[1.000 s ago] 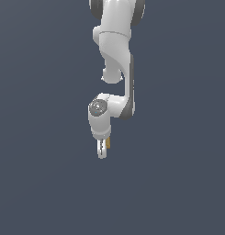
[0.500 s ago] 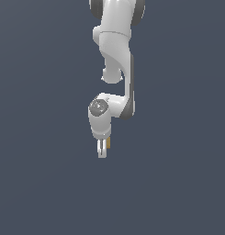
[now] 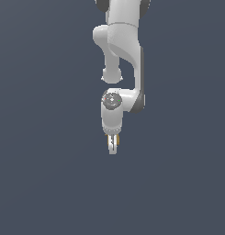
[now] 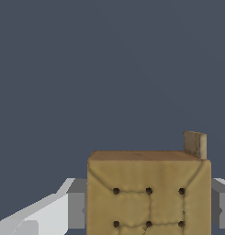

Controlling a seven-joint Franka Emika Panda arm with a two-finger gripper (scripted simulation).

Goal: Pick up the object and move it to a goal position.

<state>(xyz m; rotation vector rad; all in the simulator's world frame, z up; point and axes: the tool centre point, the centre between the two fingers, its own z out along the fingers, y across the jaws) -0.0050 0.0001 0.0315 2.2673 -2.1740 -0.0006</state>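
Fingers (image 4: pixel 75 206) pinching the tan cube (image 4: pixel 148 193) from both sides.
If my squeeze slackens while carrying, it could slip out before the goal.

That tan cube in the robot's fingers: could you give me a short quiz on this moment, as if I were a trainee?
1. True or false: the tan cube lies loose on the floor, away from the fingers.
2. Which view shows the dark dots on the cube? A) exterior B) wrist
3. Fill in: the arm is coloured ____.

Key: 1 false, since it sits between the fingers; 2 B; 3 white.
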